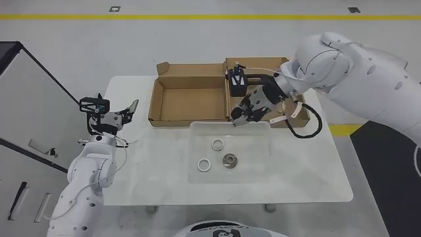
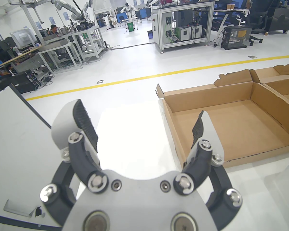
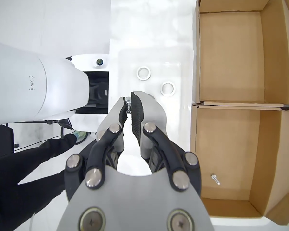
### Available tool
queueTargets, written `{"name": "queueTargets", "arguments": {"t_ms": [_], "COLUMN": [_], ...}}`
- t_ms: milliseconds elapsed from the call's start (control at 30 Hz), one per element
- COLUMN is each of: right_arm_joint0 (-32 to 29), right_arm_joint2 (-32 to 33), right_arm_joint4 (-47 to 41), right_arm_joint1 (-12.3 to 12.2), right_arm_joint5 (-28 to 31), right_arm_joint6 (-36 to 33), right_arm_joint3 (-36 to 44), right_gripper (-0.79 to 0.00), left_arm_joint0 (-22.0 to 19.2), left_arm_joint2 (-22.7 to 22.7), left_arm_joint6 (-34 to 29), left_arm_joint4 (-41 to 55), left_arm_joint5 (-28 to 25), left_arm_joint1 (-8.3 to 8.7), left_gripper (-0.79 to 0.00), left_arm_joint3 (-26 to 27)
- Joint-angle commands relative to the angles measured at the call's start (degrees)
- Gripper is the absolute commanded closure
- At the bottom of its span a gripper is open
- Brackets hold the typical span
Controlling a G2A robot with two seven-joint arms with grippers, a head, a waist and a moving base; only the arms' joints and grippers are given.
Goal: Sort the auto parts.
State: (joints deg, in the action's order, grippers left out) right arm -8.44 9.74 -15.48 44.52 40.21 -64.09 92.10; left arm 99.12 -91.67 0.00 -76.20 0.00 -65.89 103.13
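Right hand (image 3: 129,99) clamped on threaded bolt (image 3: 128,104); best released low inside cardboard box (image 3: 226,150) holding matching bolt (image 3: 215,179); left hand (image 2: 139,111) apart.

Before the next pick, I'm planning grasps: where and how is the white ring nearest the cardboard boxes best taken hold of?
Probably from straight above: the white ring lies flat on the floor of the clear tray, hole up. Pinch its wall, one finger in the hole and one outside, on the side away from the metal part.

White arms (image 1: 355,66), black cable (image 1: 320,124), silver end effector (image 2: 139,108), ribbed black pads (image 2: 86,123)
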Motion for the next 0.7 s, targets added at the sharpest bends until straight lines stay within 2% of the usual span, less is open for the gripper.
{"name": "queueTargets", "arguments": {"t_ms": [0,367,667], "right_arm_joint0": [-0.02,-0.44,-1.58], "right_arm_joint2": [0.0,0.02,0.0], "right_arm_joint4": [-0.85,-8.56,-16.32], "right_arm_joint1": [-1.05,-7.48,-11.5], "right_arm_joint5": [0.71,7.22,12.74], "right_arm_joint6": [0.71,7.22,12.74], "right_arm_joint3": [0.2,1.76,5.02], "right_gripper": [0.0,0.0,0.0], "left_arm_joint0": [0.0,0.0,0.0], "left_arm_joint2": [0.0,0.0,0.0], "left_arm_joint6": [0.0,0.0,0.0], "left_arm_joint4": [0.0,0.0,0.0], "left_arm_joint5": [0.0,0.0,0.0], "left_arm_joint1": [0.0,0.0,0.0], "left_gripper": [-0.785,-0.785,-0.785], "left_arm_joint3": [0.0,0.0,0.0]}}
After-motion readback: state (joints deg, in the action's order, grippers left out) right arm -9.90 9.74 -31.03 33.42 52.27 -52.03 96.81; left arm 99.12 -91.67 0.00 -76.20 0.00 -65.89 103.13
